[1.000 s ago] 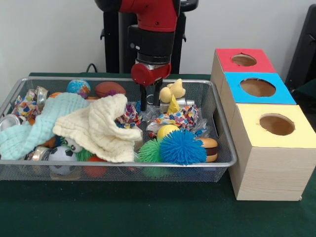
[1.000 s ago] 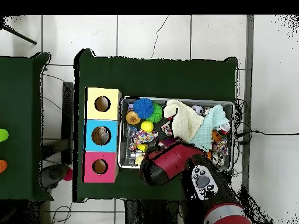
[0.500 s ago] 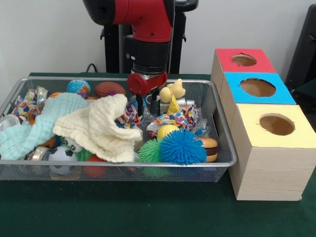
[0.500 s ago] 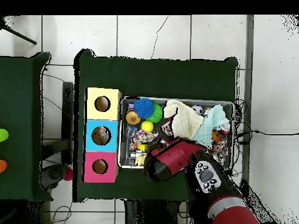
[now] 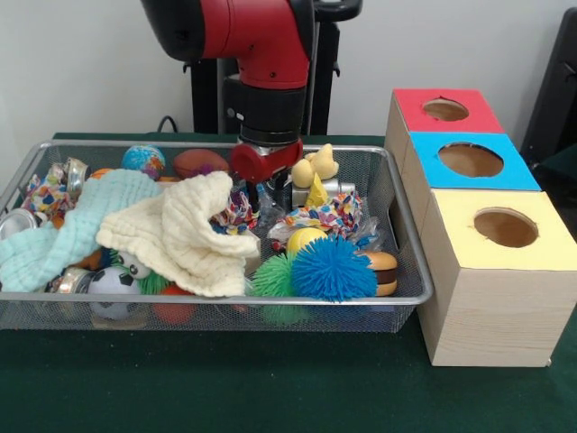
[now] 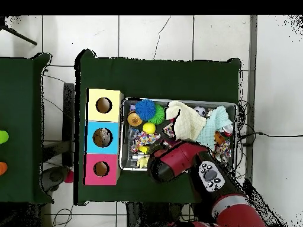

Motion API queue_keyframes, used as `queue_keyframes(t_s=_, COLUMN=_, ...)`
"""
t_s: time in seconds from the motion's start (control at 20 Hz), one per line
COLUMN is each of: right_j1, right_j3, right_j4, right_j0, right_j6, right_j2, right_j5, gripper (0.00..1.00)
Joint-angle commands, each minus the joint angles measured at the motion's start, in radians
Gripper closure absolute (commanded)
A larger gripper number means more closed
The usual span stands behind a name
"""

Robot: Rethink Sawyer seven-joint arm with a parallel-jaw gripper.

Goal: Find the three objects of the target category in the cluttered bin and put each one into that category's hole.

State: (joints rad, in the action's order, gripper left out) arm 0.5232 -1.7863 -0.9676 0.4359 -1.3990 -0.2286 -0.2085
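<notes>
The claw [image 5: 263, 194] is lowered into the far middle of the wire-mesh bin [image 5: 410, 271], and its tips are sunk among the clutter behind the cream cloth [image 5: 185, 233], so I cannot tell whether it is spread or clenched. In the overhead view the red arm [image 6: 177, 161] covers that part of the bin entirely. A glint of crinkled clear plastic shows just right of the claw, but it is too hidden to say whether it is one of the plastic bottles; none of the three can be made out with certainty. The mint cloth [image 5: 63, 230] drapes over the left half, burying much of what lies under it. A blue spiky ball [image 5: 332, 268] and a green one sit at the near rim. On the green counter [image 5: 270, 388], right of the bin, the red-topped box stands farthest, its hole [image 5: 445, 109] open and dark.
</notes>
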Motion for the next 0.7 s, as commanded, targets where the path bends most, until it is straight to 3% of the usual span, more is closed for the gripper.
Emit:
queue_keyframes(t_s=0.05, right_j1=-0.054, right_j3=0.091, right_j4=-0.012, right_j0=0.042, right_j6=-0.026, right_j2=-0.064, right_j5=0.002, gripper=0.00)
queue_keyframes(t_s=0.35, right_j1=-0.088, right_j3=0.087, right_j4=0.026, right_j0=0.073, right_j6=-0.065, right_j2=-0.063, right_j5=0.005, gripper=0.00)
queue_keyframes(t_s=0.4, right_j1=-0.089, right_j3=0.086, right_j4=0.031, right_j0=0.075, right_j6=-0.062, right_j2=-0.065, right_j5=0.002, gripper=1.00)
queue_keyframes(t_s=0.7, right_j1=-0.074, right_j3=0.061, right_j4=0.076, right_j0=0.102, right_j6=-0.050, right_j2=-0.094, right_j5=-0.039, gripper=1.00)
